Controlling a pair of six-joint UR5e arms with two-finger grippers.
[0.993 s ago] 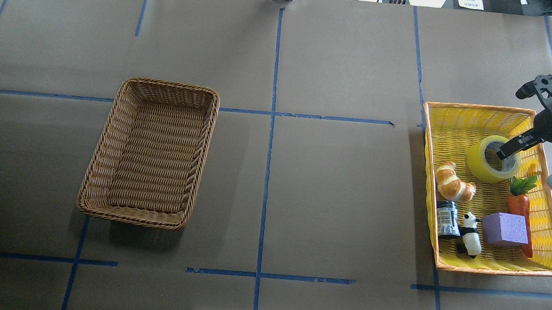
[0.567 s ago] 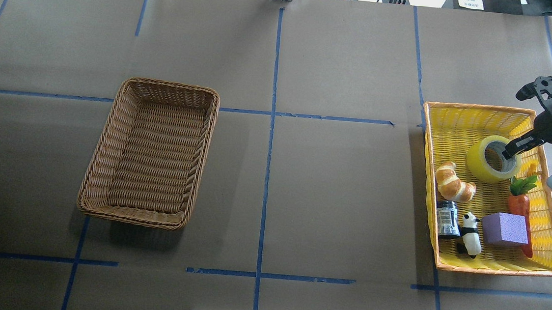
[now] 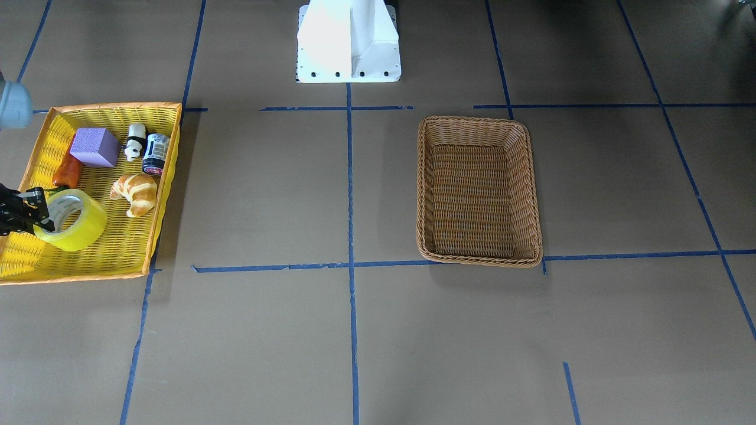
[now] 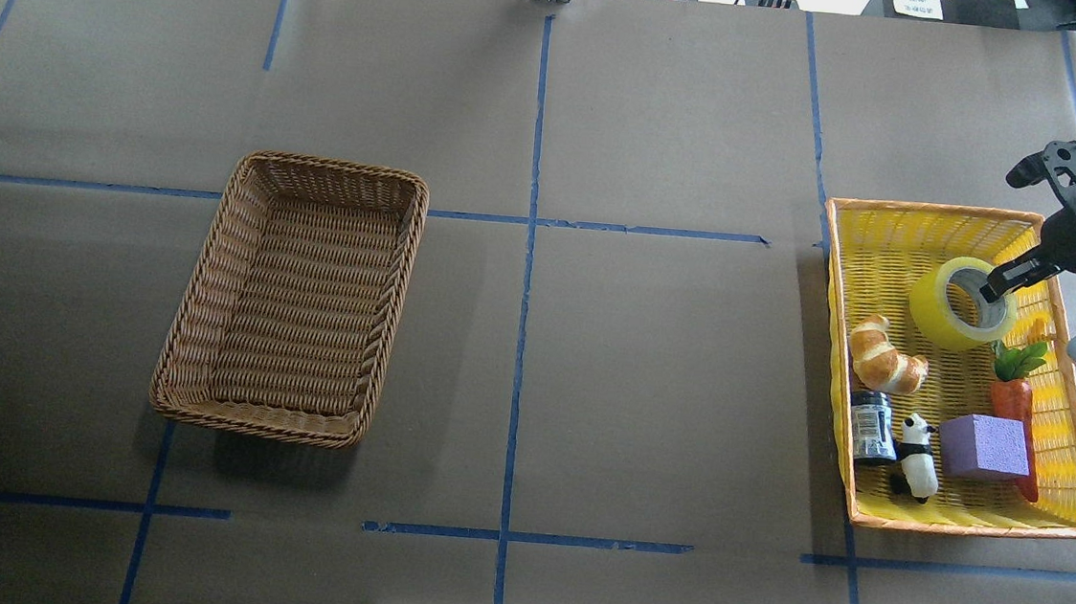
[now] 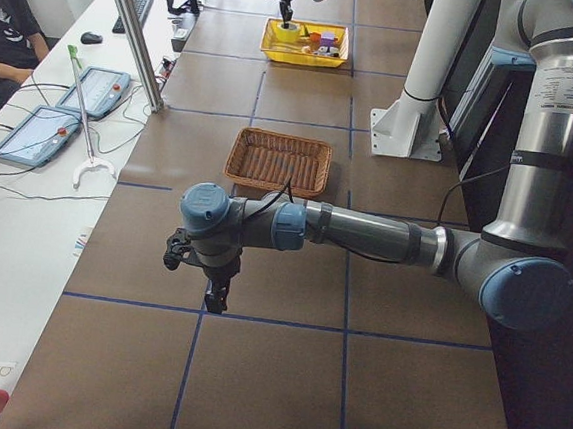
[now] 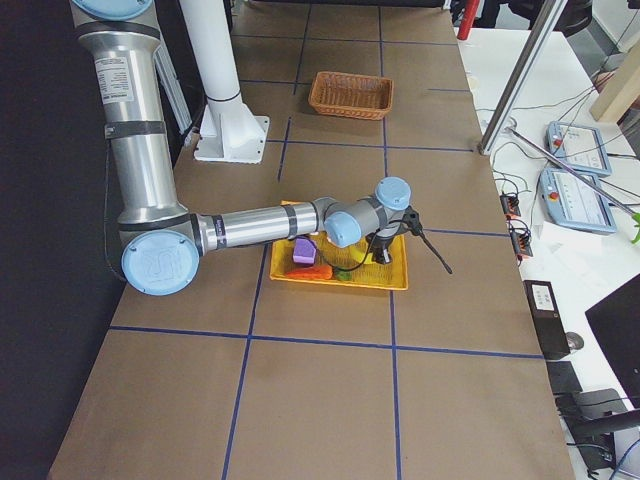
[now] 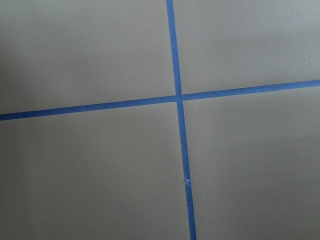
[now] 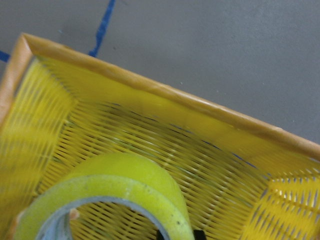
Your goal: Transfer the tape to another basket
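Note:
The yellow-green tape roll (image 4: 933,312) sits tilted at the far end of the yellow basket (image 4: 929,209). My right gripper (image 4: 992,288) is shut on the roll's wall, one finger inside the core and one outside. The front view shows the same hold on the tape (image 3: 82,227), and the right wrist view shows the roll (image 8: 125,175) close under the camera. The brown wicker basket (image 4: 338,164) stands empty on the table's left half. My left gripper (image 5: 215,299) shows only in the exterior left view, pointing down over bare table; I cannot tell whether it is open or shut.
The yellow basket also holds a croissant (image 4: 887,354), a dark jar (image 4: 872,426), a panda figure (image 4: 917,455), a purple block (image 4: 983,446) and a carrot (image 4: 1015,402). Blue tape lines cross the brown table. The robot base (image 3: 348,41) stands at the near edge.
My right gripper has drawn slightly up and back toward the basket's far right corner, and the tape roll has shifted and tilted a little with it. Nothing else has moved.

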